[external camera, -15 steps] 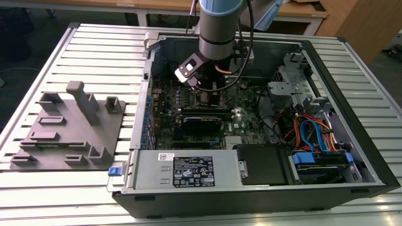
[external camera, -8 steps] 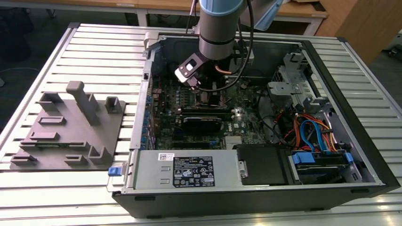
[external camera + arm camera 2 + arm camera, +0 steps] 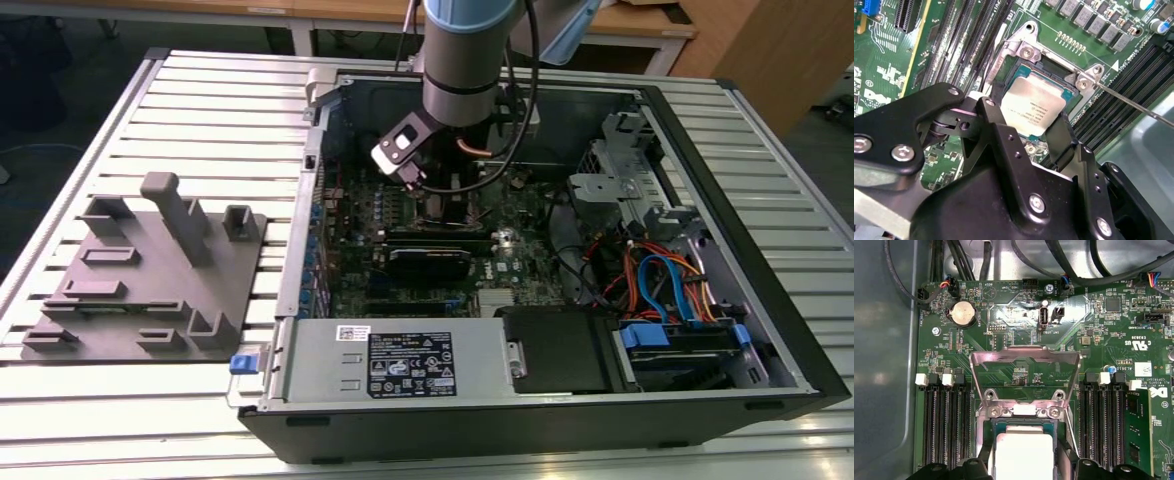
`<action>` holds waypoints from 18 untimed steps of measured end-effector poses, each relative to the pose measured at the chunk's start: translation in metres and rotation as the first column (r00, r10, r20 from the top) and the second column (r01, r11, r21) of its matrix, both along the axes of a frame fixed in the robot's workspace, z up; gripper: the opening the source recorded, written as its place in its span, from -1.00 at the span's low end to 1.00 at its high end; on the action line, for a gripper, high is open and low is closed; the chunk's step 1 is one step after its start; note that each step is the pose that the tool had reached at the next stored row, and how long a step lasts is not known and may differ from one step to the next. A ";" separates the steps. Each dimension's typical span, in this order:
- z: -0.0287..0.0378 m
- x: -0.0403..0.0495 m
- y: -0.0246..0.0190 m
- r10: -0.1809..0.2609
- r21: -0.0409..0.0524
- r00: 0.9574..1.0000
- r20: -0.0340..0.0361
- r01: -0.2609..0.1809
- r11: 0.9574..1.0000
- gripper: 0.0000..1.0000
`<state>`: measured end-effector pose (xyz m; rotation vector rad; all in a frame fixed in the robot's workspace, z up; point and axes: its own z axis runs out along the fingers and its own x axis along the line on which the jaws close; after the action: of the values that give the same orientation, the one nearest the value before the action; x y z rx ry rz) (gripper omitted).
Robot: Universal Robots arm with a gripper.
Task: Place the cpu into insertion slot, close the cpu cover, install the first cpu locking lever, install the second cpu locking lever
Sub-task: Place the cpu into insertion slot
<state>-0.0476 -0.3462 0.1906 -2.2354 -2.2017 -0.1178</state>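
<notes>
Over the open computer case (image 3: 534,435) on the slatted desk (image 3: 200,100), the arm comes straight down from above, its wrist inside the case walls and the hand (image 3: 430,195) low over the green motherboard (image 3: 400,250). A grey fixture block (image 3: 147,270) lies on the desk at the exterior view's left, close beside the case.

Directly beneath the hand (image 3: 1026,117), the cpu (image 3: 1031,105) lies flat and level in the insertion slot (image 3: 1051,62), silver face up, its green edge showing inside the socket's rim. In both wrist views the chip sits between the two black fingers (image 3: 991,112).

The hand (image 3: 1026,467) is parted to about the chip's width, one finger on each side. It seems to stand just clear of the chip's edges rather than pinching them, though contact is hard to judge from these angles.

The cpu cover (image 3: 1024,355) is swung open, lying back over the board on the far side of its hinge screws, away from the chip. A thin locking lever (image 3: 1134,102) juts out from one socket corner, unlatched, across the long black memory slots (image 3: 1114,107). A coin battery (image 3: 963,314) sits beyond the cover.
</notes>
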 end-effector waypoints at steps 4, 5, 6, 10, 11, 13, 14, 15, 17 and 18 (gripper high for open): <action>0.0017 0.0000 0.0000 0.000 0.000 1.000 0.000 0.000 1.000 0.22; 0.0026 0.0000 0.0000 0.000 0.000 1.000 0.000 0.000 1.000 0.22; 0.0036 0.0000 0.0000 0.000 0.000 1.000 0.000 0.000 1.000 0.22; 0.0081 0.0000 0.0000 0.000 0.000 1.000 0.000 0.000 1.000 0.22; 0.0092 0.0000 0.0000 0.000 0.000 1.000 0.000 0.000 1.000 0.22; 0.0113 0.0000 0.0000 0.000 0.000 1.000 0.000 0.000 1.000 0.22; 0.0123 0.0000 0.0000 0.000 0.000 1.000 0.000 0.000 1.000 0.22; 0.0136 0.0000 0.0000 0.000 0.000 1.000 0.000 0.000 1.000 0.22; 0.0165 0.0000 0.0000 0.000 0.000 1.000 0.000 0.000 1.000 0.22; 0.0181 0.0000 0.0000 0.000 0.000 1.000 0.000 0.000 1.000 0.22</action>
<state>-0.0476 -0.3462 0.2087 -2.2354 -2.2017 -0.1180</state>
